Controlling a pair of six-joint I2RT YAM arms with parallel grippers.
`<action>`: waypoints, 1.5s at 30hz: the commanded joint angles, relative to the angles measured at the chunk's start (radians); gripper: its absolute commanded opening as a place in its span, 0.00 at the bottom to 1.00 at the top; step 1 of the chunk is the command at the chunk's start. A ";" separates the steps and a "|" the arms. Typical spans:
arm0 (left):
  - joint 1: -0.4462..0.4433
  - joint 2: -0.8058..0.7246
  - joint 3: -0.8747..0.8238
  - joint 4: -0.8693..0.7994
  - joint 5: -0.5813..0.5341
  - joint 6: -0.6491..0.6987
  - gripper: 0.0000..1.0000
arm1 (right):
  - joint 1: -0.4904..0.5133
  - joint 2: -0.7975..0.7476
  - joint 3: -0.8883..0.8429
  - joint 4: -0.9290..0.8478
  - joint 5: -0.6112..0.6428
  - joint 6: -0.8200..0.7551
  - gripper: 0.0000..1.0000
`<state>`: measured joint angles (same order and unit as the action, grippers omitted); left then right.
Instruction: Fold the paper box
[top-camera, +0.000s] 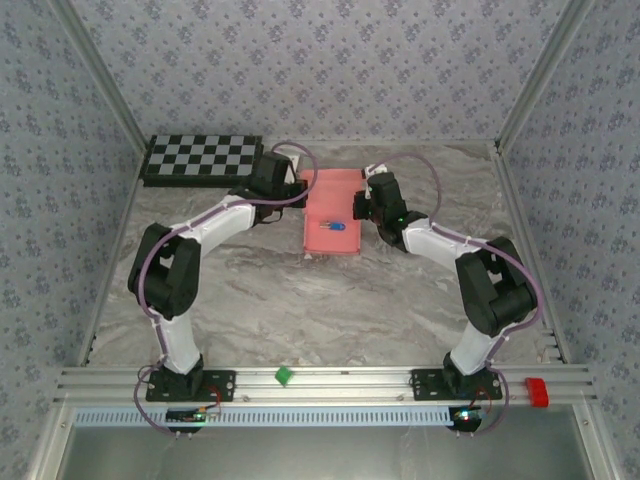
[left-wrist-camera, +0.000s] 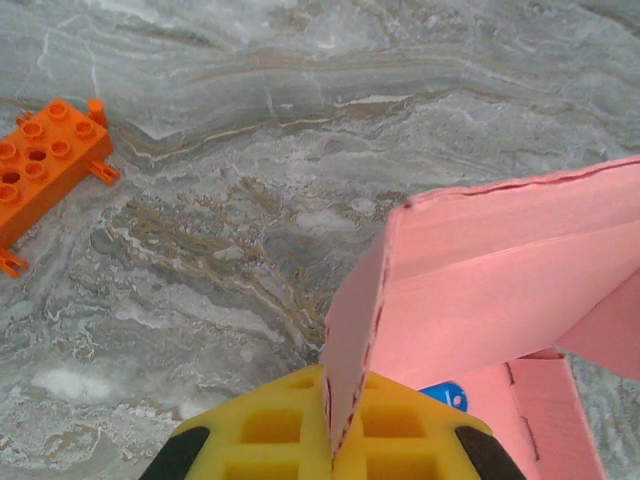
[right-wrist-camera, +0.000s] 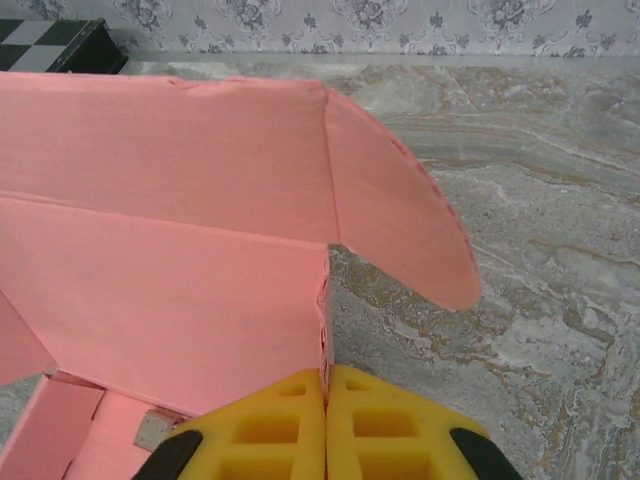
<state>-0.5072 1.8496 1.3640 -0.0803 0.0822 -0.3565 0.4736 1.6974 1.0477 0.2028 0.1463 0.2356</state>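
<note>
Pink card, half formed: the paper box (top-camera: 333, 215) sits far-middle on the counter (top-camera: 300, 300), long axis running away from the arm bases, squarely between the two claws. Left claw (left-wrist-camera: 334, 428) is clamped on the box's left side wall, and the card edge runs down between its yellow pads (left-wrist-camera: 270, 430). Right claw (right-wrist-camera: 325, 400) is clenched on the end edge of the right wall, pads meeting on the card. Neither arm is nearer; each has one long side.

A rounded flap (right-wrist-camera: 400, 220) sticks out loose past the right claw over bare counter. My read: that flap gets tucked inward next, across the short axis. A small blue item (top-camera: 335, 226) lies on the box floor.

Surface is grey marbled, flat and looks slick, so thin card could slide or buckle under a push. Orange block (left-wrist-camera: 45, 165) lies well apart from the box. Checkerboard (top-camera: 200, 158) sits at the far left, just behind the left arm. Patterned walls close in three sides.
</note>
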 joint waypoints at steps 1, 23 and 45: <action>-0.019 -0.043 -0.003 0.044 0.014 0.019 0.00 | 0.018 -0.030 -0.006 0.058 -0.002 -0.017 0.07; -0.046 -0.044 -0.103 0.227 -0.068 -0.031 0.00 | 0.102 0.041 -0.124 0.385 0.184 -0.007 0.09; -0.068 -0.067 -0.195 0.308 -0.084 -0.075 0.11 | 0.146 0.071 -0.151 0.421 0.254 -0.044 0.19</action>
<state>-0.5503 1.8248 1.1816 0.2024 -0.0391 -0.4206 0.5991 1.7618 0.9043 0.5957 0.4084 0.2089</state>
